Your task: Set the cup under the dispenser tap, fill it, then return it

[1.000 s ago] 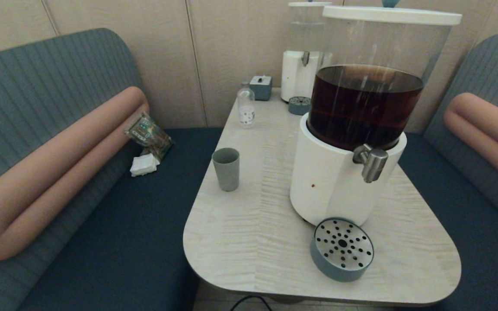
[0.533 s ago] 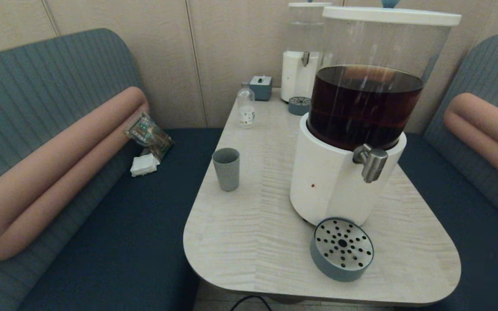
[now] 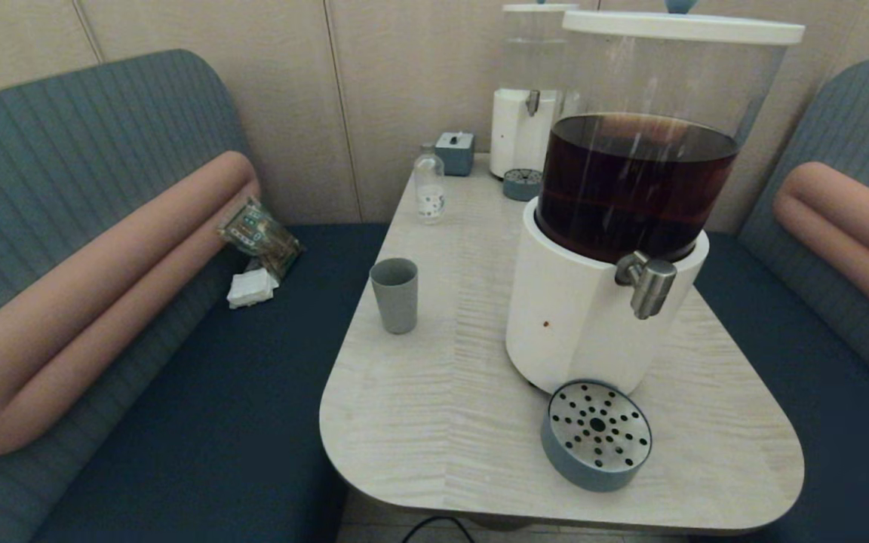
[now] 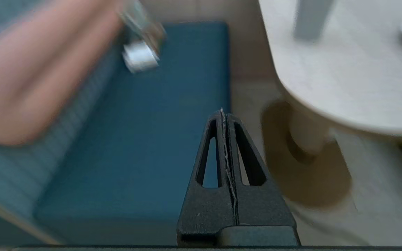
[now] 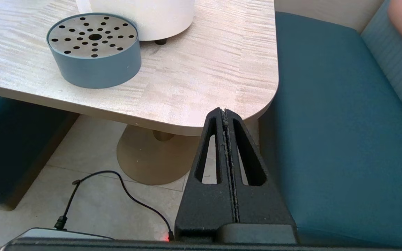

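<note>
The grey-blue cup point(image 3: 394, 294) stands upright near the table's left edge; its base shows in the left wrist view as the cup point(image 4: 311, 17). The steel dispenser tap point(image 3: 647, 283) juts from the large white-based dispenser point(image 3: 578, 317) holding dark liquid. Under and in front of the tap sits the round drip tray point(image 3: 597, 436), which is also the drip tray point(image 5: 94, 48). Neither arm shows in the head view. My left gripper point(image 4: 223, 113) hangs shut below table height over the left bench. My right gripper point(image 5: 223, 112) is shut, low by the table's near right corner.
A small clear bottle point(image 3: 428, 185), a grey box point(image 3: 455, 153) and a smaller white dispenser point(image 3: 526, 128) with its own tray point(image 3: 522, 183) stand at the back. Padded benches point(image 3: 201, 422) flank the table point(image 3: 434, 422). A snack packet point(image 3: 259, 235) lies on the left bench. A black cable point(image 5: 117, 188) lies on the floor.
</note>
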Motion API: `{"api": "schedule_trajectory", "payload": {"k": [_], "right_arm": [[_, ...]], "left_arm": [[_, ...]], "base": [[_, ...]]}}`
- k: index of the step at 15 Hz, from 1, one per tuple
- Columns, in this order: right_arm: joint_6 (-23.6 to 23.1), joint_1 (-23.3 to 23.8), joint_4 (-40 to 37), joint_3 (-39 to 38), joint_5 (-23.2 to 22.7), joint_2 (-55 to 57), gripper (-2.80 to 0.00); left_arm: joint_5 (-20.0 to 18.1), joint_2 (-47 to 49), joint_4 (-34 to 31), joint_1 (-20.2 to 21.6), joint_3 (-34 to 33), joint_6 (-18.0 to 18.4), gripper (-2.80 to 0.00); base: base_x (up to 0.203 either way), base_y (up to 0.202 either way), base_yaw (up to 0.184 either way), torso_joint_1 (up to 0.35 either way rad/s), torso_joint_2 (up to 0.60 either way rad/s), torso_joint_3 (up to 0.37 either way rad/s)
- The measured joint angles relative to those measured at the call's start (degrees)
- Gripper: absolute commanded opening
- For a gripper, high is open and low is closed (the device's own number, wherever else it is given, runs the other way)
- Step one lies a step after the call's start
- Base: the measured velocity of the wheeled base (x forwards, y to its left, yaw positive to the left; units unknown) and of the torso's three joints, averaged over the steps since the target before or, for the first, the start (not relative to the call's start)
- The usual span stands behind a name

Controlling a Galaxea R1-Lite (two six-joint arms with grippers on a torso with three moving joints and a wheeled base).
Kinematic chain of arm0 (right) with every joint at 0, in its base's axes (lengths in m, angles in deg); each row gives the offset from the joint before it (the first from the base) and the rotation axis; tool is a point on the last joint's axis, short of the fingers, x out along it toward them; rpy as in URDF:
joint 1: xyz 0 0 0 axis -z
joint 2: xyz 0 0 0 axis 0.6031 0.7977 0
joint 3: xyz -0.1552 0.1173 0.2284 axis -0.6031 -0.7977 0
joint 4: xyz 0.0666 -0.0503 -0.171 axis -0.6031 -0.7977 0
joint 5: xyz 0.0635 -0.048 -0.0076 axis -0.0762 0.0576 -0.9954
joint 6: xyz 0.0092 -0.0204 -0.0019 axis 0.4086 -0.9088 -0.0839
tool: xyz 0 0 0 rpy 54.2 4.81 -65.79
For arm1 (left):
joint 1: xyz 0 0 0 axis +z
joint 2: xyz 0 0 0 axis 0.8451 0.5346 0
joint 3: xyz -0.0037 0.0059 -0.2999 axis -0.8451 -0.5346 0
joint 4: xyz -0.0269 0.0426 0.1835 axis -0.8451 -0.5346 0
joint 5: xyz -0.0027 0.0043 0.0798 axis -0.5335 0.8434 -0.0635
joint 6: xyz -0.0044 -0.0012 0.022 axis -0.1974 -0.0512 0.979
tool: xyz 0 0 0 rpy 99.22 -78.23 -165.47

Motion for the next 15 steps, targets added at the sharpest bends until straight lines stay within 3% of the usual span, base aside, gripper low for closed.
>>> {"api": "schedule_trajectory", "payload": {"k": [3,15], "right_arm": [[0.0,0.0,0.0,0.0,0.0,0.0,-2.80],[0.0,0.0,0.0,0.0,0.0,0.0,-2.80]], "left_arm": [[-0.5,0.0,-3.5,0.0,0.7,-2.4,-2.80],[-0.2,0.0,-0.4,0.0,0.0,-3.4,-2.80]], "base": [[0.000,0.000,0.000,0.000,0.00,0.000],[0.000,0.000,0.000,0.000,0.00,0.000]]}}
